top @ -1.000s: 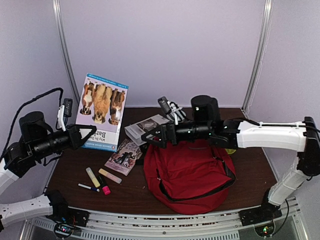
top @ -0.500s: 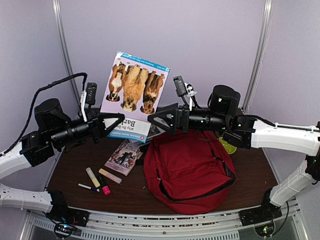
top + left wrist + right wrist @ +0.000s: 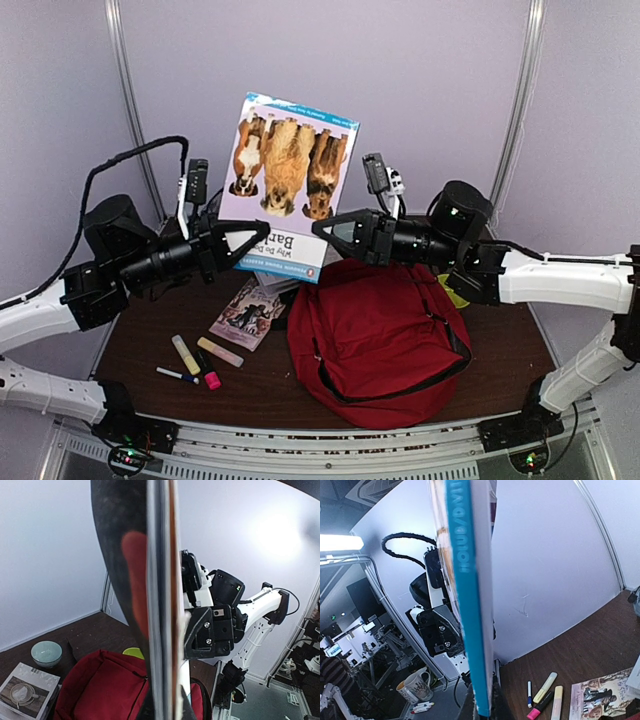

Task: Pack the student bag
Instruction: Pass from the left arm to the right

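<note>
The student bag (image 3: 380,340) is a big red backpack lying on the dark table, right of centre; it also shows as the red bag (image 3: 100,685) low in the left wrist view. A picture book with dogs on its cover (image 3: 290,180) is held upright in the air above the bag's far left corner. My left gripper (image 3: 262,232) is shut on its lower left edge. My right gripper (image 3: 318,226) is shut on its lower right edge. Each wrist view shows the book edge-on, as the book (image 3: 160,600) and the book's blue spine (image 3: 470,605), between its fingers.
Two pale highlighters (image 3: 186,354) (image 3: 220,352), a pink marker (image 3: 210,378) and a white pen (image 3: 176,375) lie at the front left. A small illustrated booklet (image 3: 248,312) lies beside the bag. A bowl (image 3: 46,652) and a magazine (image 3: 27,690) sit beyond the bag.
The left arm has lifted the book up and rightward off the table. The right gripper rose to meet it and shut on its lower right edge.
</note>
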### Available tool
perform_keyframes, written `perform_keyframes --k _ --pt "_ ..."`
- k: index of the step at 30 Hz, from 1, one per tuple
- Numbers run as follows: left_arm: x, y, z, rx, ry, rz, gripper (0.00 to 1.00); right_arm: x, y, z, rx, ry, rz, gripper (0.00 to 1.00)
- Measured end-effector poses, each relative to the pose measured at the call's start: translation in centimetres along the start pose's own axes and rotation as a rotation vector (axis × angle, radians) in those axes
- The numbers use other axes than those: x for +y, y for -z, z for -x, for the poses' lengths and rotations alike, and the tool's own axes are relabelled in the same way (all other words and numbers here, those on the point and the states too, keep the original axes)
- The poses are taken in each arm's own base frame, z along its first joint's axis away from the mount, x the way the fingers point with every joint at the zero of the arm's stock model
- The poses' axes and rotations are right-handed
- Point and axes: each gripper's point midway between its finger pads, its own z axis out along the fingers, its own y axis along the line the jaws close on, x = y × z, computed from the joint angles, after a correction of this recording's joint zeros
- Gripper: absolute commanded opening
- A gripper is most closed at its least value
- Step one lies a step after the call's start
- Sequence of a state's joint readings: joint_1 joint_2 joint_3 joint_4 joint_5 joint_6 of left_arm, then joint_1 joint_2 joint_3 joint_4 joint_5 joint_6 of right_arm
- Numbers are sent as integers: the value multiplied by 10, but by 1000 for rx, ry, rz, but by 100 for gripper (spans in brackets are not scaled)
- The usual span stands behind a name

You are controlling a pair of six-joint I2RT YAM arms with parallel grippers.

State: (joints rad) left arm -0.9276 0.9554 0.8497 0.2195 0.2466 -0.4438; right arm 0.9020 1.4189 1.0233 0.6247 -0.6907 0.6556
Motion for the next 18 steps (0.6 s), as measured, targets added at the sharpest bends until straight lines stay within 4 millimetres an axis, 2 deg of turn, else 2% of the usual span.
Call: perform_keyframes --k 4,7,8,9,10,13,14,18 --pt "7 -15 -18 40 23 8 0 -20 16 -8 4 -72 -12 0" --pt "9 -21 -22 43 28 3 0 -23 22 -10 2 -88 -6 33" --pt "8 -23 -21 39 27 -4 0 -22 24 -9 -2 -91 -1 41" --pt "5 -23 -22 41 23 -19 0 -22 27 -4 -18 -92 1 44" --pt "4 -23 -22 41 22 -26 0 -21 30 2 -34 -87 2 43" --pt "-4 -30 -25 55 19 -66 0 -11 40 26 -102 -35 21 7" --pt "-6 -32 -27 59 19 -75 0 -5 42 32 -120 -21 31 0" --pt "-12 -39 -28 60 22 -109 0 5 48 39 -144 17 40 0"
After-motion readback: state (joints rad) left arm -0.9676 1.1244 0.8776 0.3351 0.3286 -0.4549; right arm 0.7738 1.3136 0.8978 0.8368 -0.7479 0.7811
